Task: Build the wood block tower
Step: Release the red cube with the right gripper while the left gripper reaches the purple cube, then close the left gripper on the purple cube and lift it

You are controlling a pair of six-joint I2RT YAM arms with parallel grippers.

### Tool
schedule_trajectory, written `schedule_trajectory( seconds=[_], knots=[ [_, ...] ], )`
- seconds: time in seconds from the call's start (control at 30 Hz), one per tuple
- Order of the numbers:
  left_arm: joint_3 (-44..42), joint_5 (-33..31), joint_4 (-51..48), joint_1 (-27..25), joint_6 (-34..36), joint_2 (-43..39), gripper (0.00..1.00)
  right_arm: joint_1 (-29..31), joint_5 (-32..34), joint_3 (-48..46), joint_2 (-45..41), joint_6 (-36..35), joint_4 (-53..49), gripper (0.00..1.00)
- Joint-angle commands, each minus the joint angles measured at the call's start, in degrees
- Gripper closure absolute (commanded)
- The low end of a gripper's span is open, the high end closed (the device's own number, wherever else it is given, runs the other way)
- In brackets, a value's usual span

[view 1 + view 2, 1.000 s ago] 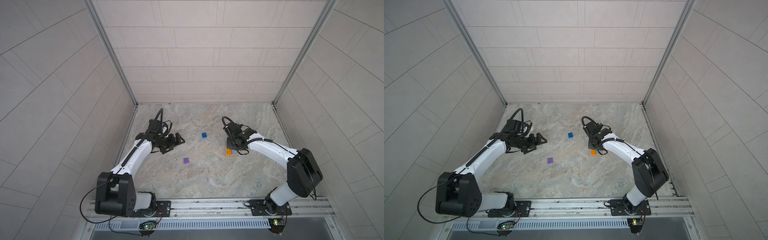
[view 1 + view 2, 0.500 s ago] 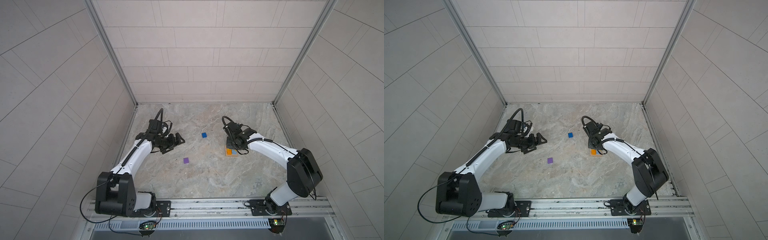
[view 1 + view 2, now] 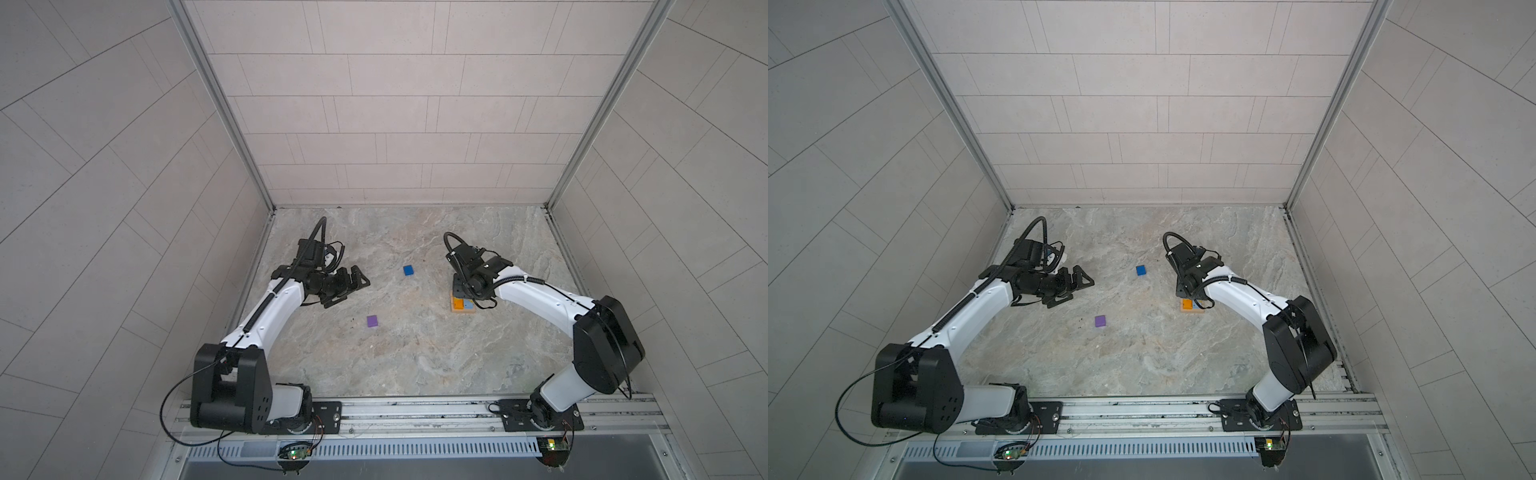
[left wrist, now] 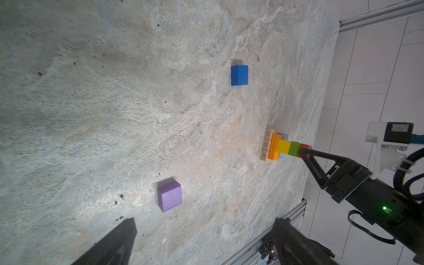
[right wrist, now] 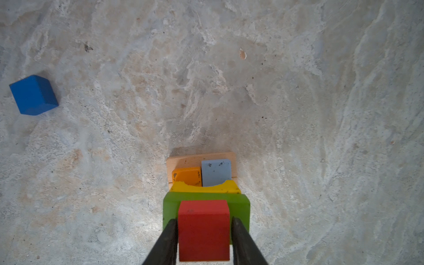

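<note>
Standing right of the table's (image 3: 415, 365) middle, the block tower (image 4: 283, 146) runs tan bars, orange and pale-blue, yellow, green, then a red cube (image 5: 203, 234) on top. Right gripper (image 5: 204, 219) straddles that cube, jaws close beside both faces; pressing or just clear, cannot tell. Blue cube (image 3: 408, 270) and purple cube (image 3: 372, 321) lie loose mid-table. Left gripper (image 3: 351, 291) hovers over the left side, jaws wide apart, empty.
</note>
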Motion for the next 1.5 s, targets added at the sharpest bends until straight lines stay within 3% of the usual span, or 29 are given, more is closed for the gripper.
schedule_trajectory(
  seconds=[0.0,0.3,0.57,0.93,1.07,1.47],
  knots=[
    [1.3,0.13,-0.85,-0.15,1.14,0.36,0.0,-0.13,1.23,-0.13,0.13,0.2,-0.89,0.57],
    [1.8,-1.74,-2.62,-0.64,1.81,0.94,0.0,-0.18,-0.85,0.29,-3.83,-2.41,-0.81,0.42],
    [4.2,-10.17,-9.49,-5.02,1.2,2.14,0.04,-0.16,-1.9,-2.68,-13.86,-6.7,-0.28,0.23],
    [1.42,-23.9,-12.12,-14.44,-1.23,2.57,0.16,-0.24,-3.12,-13.34,-27.49,-7.86,4.65,0.22],
    [0.33,-25.2,-11.24,-16.61,-2.16,3.9,0.22,-0.27,-5.08,-14.46,-28.51,-7.78,3.73,0.22],
    [0.59,-29.69,-5.9,-23.61,-6.43,11.4,0.28,-0.22,-5.89,-16.72,-32.87,-6.55,1.75,0.22]
  ],
)
